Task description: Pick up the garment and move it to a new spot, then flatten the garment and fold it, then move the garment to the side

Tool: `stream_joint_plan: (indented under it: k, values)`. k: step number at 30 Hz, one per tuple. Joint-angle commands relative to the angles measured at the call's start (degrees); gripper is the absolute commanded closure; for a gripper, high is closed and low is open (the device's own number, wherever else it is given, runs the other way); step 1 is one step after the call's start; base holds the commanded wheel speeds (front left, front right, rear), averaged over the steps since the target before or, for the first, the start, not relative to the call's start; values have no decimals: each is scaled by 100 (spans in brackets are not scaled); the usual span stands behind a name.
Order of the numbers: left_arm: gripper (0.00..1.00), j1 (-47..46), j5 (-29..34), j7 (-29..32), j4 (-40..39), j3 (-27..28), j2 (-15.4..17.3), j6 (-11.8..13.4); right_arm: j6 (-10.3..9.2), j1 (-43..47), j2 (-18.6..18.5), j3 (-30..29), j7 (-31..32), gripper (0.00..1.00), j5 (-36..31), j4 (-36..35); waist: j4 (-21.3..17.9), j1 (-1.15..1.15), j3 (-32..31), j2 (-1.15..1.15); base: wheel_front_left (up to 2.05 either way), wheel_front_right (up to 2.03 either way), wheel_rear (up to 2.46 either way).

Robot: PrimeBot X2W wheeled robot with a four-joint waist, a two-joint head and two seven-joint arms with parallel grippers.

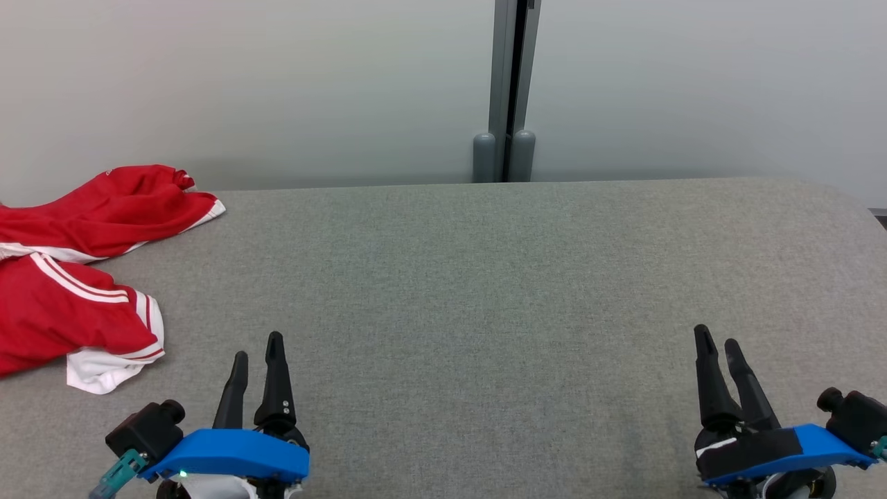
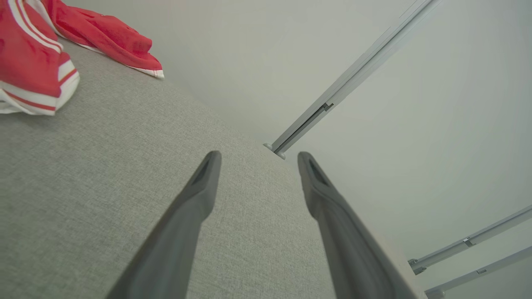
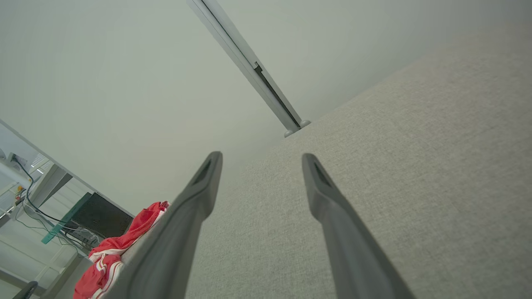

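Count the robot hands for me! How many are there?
2. The left hand is at the lower left, near the red garment. The right hand is at the lower right, over the grey table. Both are open and empty.

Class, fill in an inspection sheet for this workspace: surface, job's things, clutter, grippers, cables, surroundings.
Surface: grey cloth-covered table, flat.
Job's things: red garment with white stripes, crumpled at the table's left edge.
Clutter: nothing seen.
Grippers: left gripper and right gripper both open, holding nothing, apart from the garment.
Cables: dark cables beyond the table's left side, in the right wrist view.
Surroundings: pale wall and grey post behind the table.
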Motion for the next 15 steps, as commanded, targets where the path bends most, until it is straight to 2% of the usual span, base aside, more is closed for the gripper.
stream_joint_plan:
  k: [1, 15]
  values:
    - [0, -6, 156, -46, -30, -53, 34, 29, 42, -12, -50, 19, -51, 0, -197, -43, -1, 0, -1, 0, 0, 0, 0]
    - [0, -11, 1242, -261, 297, -79, 35, 15, 37, 3, -59, 30, -266, 0, -1358, 75, 26, 0, -13, 0, 0, 0, 0]
